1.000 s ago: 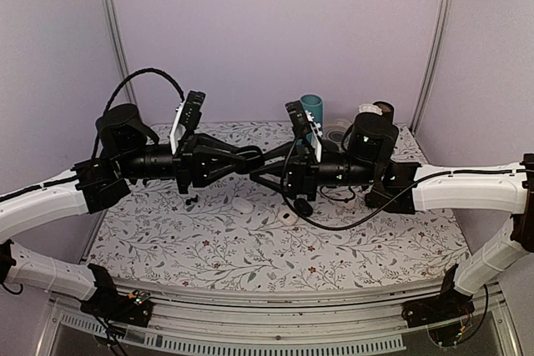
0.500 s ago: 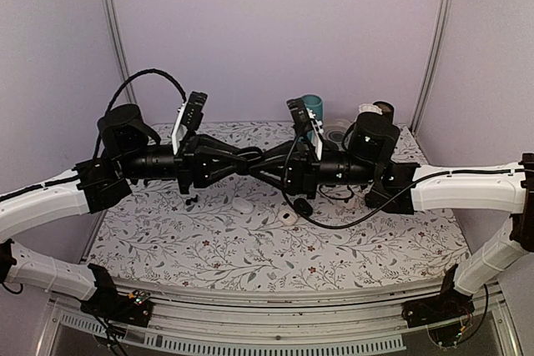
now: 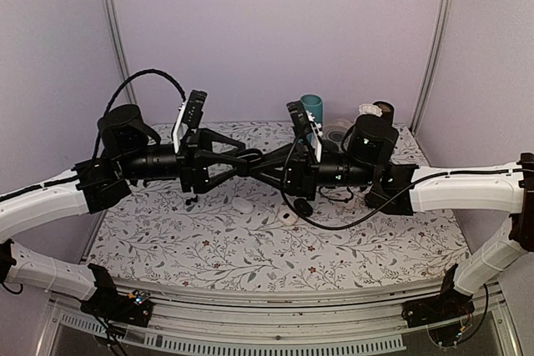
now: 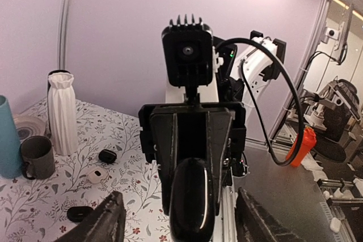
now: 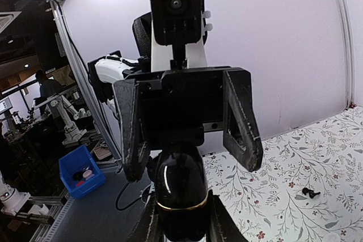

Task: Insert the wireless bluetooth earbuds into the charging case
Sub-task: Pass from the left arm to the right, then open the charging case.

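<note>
I read left claw (image 3: 239, 159) spread wide, fingers well apart. Black charging case (image 5: 180, 188) between both claws, clamped in right claw (image 3: 261, 163). Earbuds (image 5: 308, 191) on table (image 3: 250, 248) beneath left claw.

text: none legible | labels: none | numbers: 0
</note>
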Available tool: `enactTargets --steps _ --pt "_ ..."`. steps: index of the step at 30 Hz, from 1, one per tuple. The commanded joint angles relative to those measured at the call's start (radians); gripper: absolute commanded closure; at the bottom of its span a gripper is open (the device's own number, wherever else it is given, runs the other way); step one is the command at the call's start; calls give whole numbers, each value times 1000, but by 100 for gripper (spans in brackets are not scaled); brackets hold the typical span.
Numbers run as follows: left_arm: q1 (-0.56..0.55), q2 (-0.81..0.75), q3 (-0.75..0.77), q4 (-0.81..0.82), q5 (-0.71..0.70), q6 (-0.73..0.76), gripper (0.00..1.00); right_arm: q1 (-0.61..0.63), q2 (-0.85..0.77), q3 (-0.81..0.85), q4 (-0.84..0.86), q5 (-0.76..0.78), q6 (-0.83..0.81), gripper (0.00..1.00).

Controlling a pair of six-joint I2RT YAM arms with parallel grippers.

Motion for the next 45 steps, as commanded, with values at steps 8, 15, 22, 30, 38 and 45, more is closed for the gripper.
enactTargets --steps 8,15,22,30,38,45 --pt "11 -32 31 -84 -183 0 27 -2 -34 -49 18 13 -68 98" --pt "16 -32 25 -73 -65 8 20 -2 -33 -42 1 40 -67 98" --pt "14 -24 28 -96 -13 26 16 -3 -29 -27 -5 30 -62 98" --pt "14 12 56 -162 -87 47 16 -2 -31 -17 -7 11 -58 98" --pt "18 9 76 -197 -202 55 16 -2 -36 -23 -8 -4 -61 98" --pt "35 6 85 -204 -274 42 16 5 -37 -24 -23 -11 -82 98"
